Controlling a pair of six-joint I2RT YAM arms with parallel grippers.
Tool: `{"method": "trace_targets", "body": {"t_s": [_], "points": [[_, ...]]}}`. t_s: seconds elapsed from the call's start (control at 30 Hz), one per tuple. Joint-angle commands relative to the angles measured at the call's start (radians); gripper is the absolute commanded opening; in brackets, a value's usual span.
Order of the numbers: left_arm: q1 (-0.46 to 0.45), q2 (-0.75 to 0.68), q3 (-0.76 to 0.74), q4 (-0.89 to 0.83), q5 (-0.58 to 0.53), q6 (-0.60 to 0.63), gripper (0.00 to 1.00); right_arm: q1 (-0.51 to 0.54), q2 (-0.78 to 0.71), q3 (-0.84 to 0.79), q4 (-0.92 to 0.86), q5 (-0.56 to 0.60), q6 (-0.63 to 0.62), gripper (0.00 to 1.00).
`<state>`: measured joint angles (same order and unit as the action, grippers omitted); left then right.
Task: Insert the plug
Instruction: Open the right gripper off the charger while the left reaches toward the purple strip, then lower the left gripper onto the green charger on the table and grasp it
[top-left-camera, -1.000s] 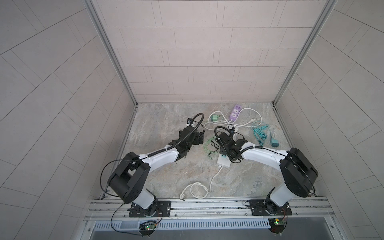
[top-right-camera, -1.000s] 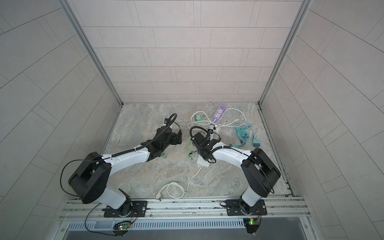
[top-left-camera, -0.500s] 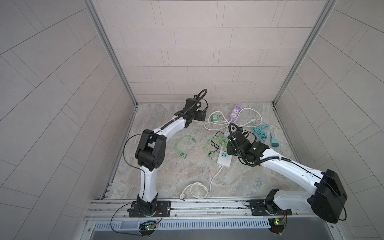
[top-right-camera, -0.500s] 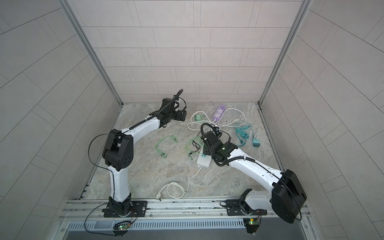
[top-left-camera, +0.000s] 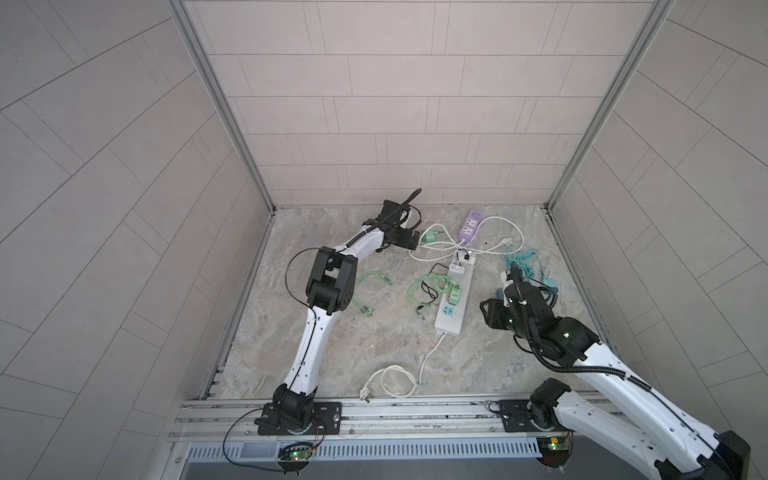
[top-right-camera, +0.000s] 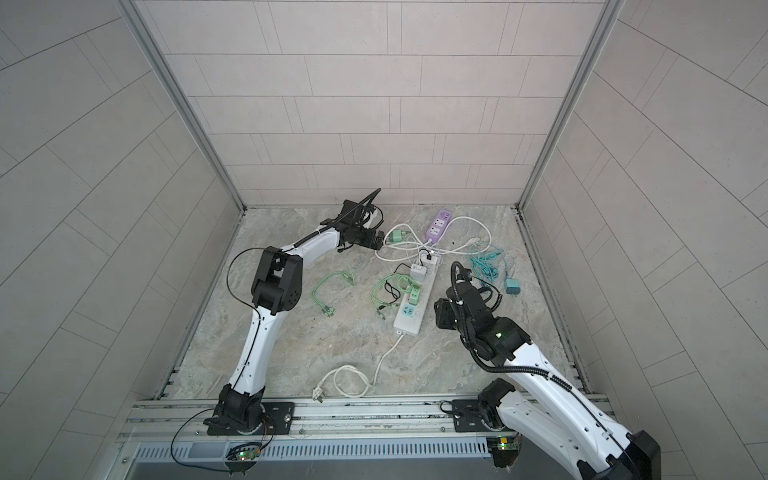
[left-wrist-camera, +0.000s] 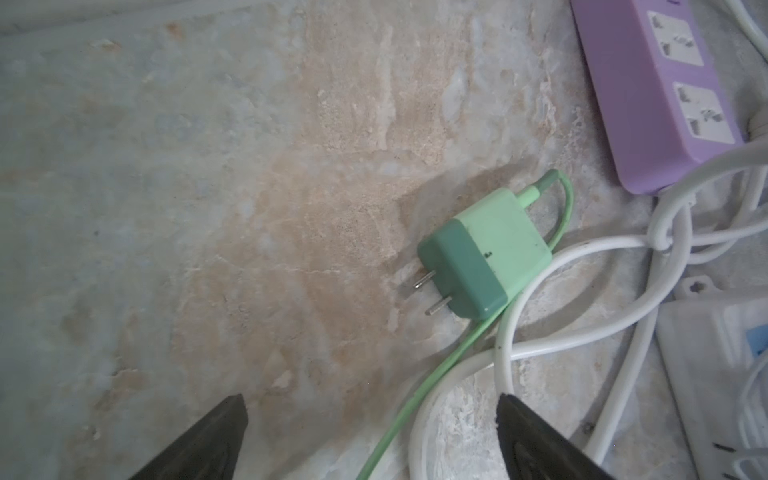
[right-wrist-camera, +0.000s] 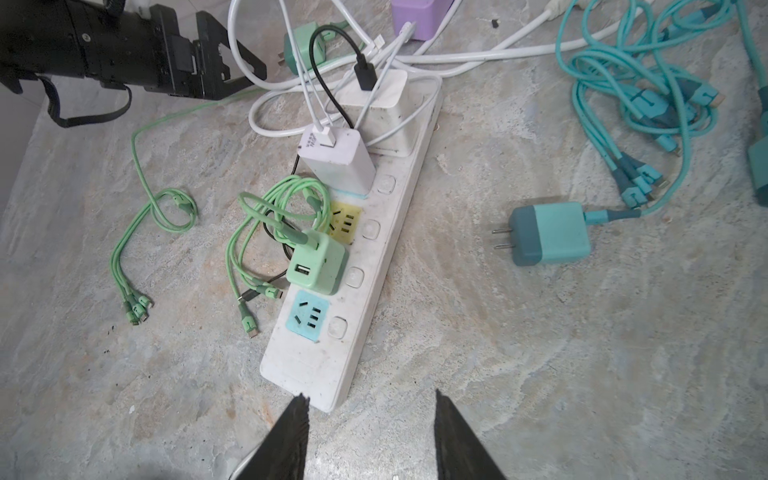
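1. Left gripper (left-wrist-camera: 370, 401) — jaws spread wide, nothing between them; it hovers over the marble floor (left-wrist-camera: 208, 187), just short of a loose mint-green charger plug (left-wrist-camera: 482, 253).
2. That plug lies flat on the floor, prongs bare, a white cord (left-wrist-camera: 505, 328) looped against it and the purple power strip (left-wrist-camera: 648, 83) beyond.
3. Right gripper (right-wrist-camera: 371, 399) — jaws partly apart and empty, at the end of the white power strip (right-wrist-camera: 316, 365).
4. On that strip a green charger (right-wrist-camera: 320, 262) sits plugged in beside a free blue socket (right-wrist-camera: 307, 316); a teal charger plug (right-wrist-camera: 548, 232) lies apart on the floor, unplugged.
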<state>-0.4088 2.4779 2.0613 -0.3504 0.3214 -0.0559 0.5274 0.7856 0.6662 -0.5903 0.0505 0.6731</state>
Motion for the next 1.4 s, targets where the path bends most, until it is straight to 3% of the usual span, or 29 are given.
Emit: {"method": "trace_targets", "body": {"t_s": [0.0, 0.1, 0.3, 0.5, 0.8, 1.0, 1.13, 1.37], "points": [[-0.038, 0.02, 0.084, -0.019, 0.017, 0.05, 0.99, -0.01, 0.003, -0.015, -0.033, -0.05, -0.044, 0.48], [-0.072, 0.069, 0.159, -0.074, -0.034, 0.089, 0.99, -0.015, 0.015, -0.014, -0.033, -0.064, -0.056, 0.47], [-0.103, 0.161, 0.303, -0.121, -0.109, 0.051, 0.99, -0.018, 0.002, -0.02, -0.032, -0.077, -0.07, 0.46], [-0.108, 0.23, 0.411, -0.144, -0.141, -0.07, 0.99, -0.018, -0.033, -0.041, -0.04, -0.08, -0.064, 0.45], [-0.113, 0.264, 0.449, -0.131, -0.23, -0.241, 0.98, -0.02, -0.091, -0.041, -0.062, -0.077, -0.069, 0.42], [-0.127, 0.302, 0.518, -0.139, -0.252, -0.245, 0.98, -0.021, -0.106, -0.036, -0.067, -0.084, -0.07, 0.4], [-0.143, 0.329, 0.582, -0.206, -0.304, -0.24, 0.91, -0.021, -0.128, -0.031, -0.071, -0.078, -0.062, 0.4], [-0.145, 0.339, 0.582, -0.251, -0.296, -0.276, 0.9, -0.021, -0.151, -0.013, -0.088, -0.081, -0.061, 0.39]]}}
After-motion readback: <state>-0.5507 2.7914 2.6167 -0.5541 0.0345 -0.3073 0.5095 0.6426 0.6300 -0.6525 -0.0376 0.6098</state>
